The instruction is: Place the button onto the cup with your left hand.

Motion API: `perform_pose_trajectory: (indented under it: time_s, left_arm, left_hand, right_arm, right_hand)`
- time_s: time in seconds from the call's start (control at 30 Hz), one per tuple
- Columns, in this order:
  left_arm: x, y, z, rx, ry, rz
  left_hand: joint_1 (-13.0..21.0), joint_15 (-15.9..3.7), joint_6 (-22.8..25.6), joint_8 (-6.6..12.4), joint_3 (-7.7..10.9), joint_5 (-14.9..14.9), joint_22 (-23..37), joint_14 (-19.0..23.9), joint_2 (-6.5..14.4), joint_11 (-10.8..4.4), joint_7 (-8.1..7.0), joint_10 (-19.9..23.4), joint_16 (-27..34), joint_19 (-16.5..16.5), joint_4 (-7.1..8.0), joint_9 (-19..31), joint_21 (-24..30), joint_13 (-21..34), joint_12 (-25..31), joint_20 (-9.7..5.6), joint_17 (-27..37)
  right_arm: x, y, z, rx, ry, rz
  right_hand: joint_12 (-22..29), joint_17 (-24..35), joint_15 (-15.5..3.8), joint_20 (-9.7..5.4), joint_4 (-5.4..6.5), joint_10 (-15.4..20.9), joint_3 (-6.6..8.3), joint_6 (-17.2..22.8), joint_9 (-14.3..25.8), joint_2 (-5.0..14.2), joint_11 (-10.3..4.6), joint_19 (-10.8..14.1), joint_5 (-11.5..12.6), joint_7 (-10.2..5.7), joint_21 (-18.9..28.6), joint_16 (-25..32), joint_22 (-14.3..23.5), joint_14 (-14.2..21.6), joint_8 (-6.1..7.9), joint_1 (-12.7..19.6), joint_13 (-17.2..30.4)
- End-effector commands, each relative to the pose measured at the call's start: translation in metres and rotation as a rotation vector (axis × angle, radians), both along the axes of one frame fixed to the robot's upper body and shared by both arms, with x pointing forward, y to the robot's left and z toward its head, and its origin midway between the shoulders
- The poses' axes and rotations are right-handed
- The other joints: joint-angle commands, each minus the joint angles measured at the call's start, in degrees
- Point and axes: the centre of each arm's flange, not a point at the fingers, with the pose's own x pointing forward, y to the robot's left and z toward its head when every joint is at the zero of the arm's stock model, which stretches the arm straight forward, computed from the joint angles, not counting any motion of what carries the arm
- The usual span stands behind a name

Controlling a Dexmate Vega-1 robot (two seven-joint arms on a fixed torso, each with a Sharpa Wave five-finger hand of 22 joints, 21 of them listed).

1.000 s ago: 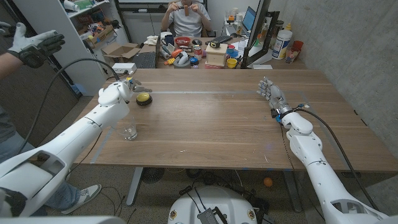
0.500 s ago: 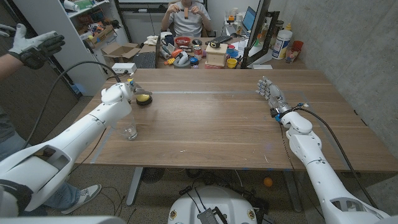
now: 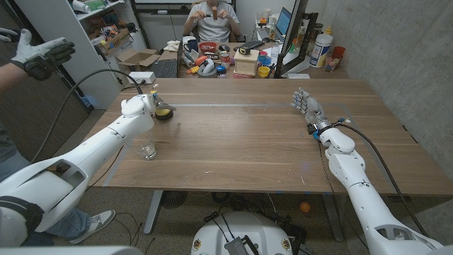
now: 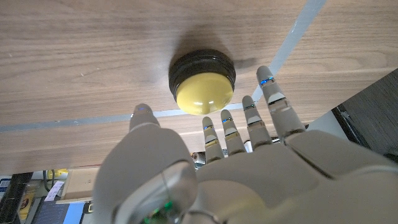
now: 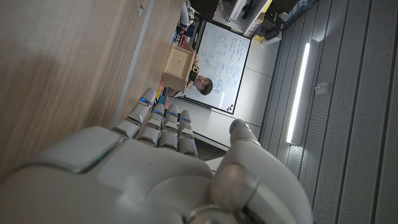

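Observation:
A yellow button (image 3: 163,112) on a black base sits on the wooden table near its far left corner; in the left wrist view the button (image 4: 203,85) lies just past my fingertips. My left hand (image 3: 146,104) hovers right beside it, fingers spread and holding nothing. A clear glass cup (image 3: 148,149) stands upright nearer the front left edge, below my left forearm. My right hand (image 3: 308,108) hovers above the far right of the table with its fingers straight and together, nothing in it.
A strip of pale tape (image 3: 233,106) runs across the table past the button. A person's gloved hand (image 3: 42,55) is raised at the left edge. Another person sits behind a cluttered desk (image 3: 226,60) beyond the table.
My left hand has moved a little right and closer to the button. The right arm has not moved.

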Motion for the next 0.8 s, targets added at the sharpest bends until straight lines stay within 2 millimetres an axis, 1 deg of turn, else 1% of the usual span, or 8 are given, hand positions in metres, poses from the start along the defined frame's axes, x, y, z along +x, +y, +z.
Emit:
perform_pose_trajectory:
  time_s: [0.03, 0.4, 0.57, 0.67, 0.73, 0.8]
  left_arm:
    - [-0.002, 0.013, -0.003, -0.062, -0.004, 0.029]
    - [0.000, 0.020, -0.014, -0.103, 0.005, 0.027]
    - [0.004, 0.020, -0.015, -0.087, 0.005, 0.031]
    - [0.007, 0.015, -0.011, -0.054, -0.002, 0.022]
    - [0.009, 0.011, -0.009, -0.043, -0.005, 0.014]
    - [0.011, 0.007, -0.006, -0.030, -0.004, 0.006]
  left_hand:
    - [0.3, 0.08, -0.4, -0.22, -0.33, -0.1, 0.3, 0.5, 0.5, 0.40, -0.20, 0.4, 0.4, 0.0, -0.01, 0.2, 0.1, 0.2, 0.4, 0.07, 0.2]
    - [0.3, 0.25, -0.3, -0.18, -0.38, -0.2, 0.3, 0.8, 0.6, 0.49, -0.12, 0.7, 0.5, 0.2, 0.02, 0.2, 0.2, 0.2, 0.4, 0.05, 0.2]
    - [0.3, 0.24, 0.1, -0.06, -0.40, -0.3, 0.4, 0.9, 0.7, 0.56, -0.22, 0.7, 0.5, 0.4, 0.03, 0.2, 0.3, 0.2, 0.5, 0.04, 0.2]
    - [0.4, -0.29, 0.3, 0.00, -0.44, -0.3, 0.3, 0.8, 0.7, -0.31, -0.41, 0.9, 0.4, 0.2, 0.02, 0.2, 0.2, 0.2, 0.5, 0.07, 0.2]
    - [0.5, -0.28, 0.3, 0.01, -0.44, -0.4, 0.3, 0.8, 0.7, -0.68, -0.41, 0.8, 0.4, 0.1, 0.01, 0.2, 0.1, 0.2, 0.4, 0.07, 0.2]
    - [0.5, -0.38, 0.4, 0.05, -0.45, -0.4, 0.3, 0.7, 0.8, -0.73, -0.51, 0.9, 0.4, 0.0, 0.01, 0.2, 0.1, 0.2, 0.4, 0.07, 0.2]
  right_arm:
    - [0.003, -0.001, -0.003, 0.000, 0.011, 0.005]
    - [0.008, 0.006, -0.001, -0.012, 0.013, 0.019]
    - [0.010, 0.007, -0.002, -0.018, 0.019, 0.020]
    - [0.011, 0.006, -0.002, -0.017, 0.018, 0.020]
    - [0.011, 0.006, -0.003, -0.015, 0.018, 0.020]
    - [0.011, 0.005, -0.003, -0.015, 0.019, 0.019]
  right_hand:
    - [0.4, 0.0, -0.03, 0.04, -0.19, 0.4, 0.16, 0.1, 0.0, 0.14, -0.09, 0.5, 0.3, -0.24, -0.2, 0.0, 0.2, 0.4, 0.48, 0.0, 0.2]
    - [0.4, 0.0, 0.06, 0.09, -0.25, 0.4, 0.13, 0.0, 0.0, 0.15, -0.11, 0.6, 0.4, -0.26, -0.5, 0.0, 0.2, 0.4, 0.46, -0.1, 0.3]
    - [0.4, 0.0, 0.02, 0.12, -0.29, 0.4, 0.14, 0.0, 0.0, 0.17, -0.11, 0.6, 0.4, -0.21, -0.6, 0.0, 0.2, 0.4, 0.47, -0.1, 0.3]
    - [0.4, 0.0, 0.01, 0.11, -0.31, 0.4, 0.14, 0.0, 0.0, 0.17, -0.09, 0.7, 0.4, -0.20, -0.6, 0.0, 0.2, 0.4, 0.46, 0.0, 0.3]
    - [0.4, -0.1, -0.02, 0.11, -0.33, 0.4, 0.13, 0.1, 0.0, 0.15, -0.16, 0.7, 0.4, -0.22, -0.7, -0.1, 0.2, 0.4, 0.47, -0.1, 0.3]
    - [0.4, 0.0, -0.01, 0.15, -0.34, 0.4, 0.12, 0.1, 0.0, 0.16, -0.13, 0.7, 0.4, -0.27, -0.7, 0.0, 0.2, 0.4, 0.47, -0.1, 0.3]
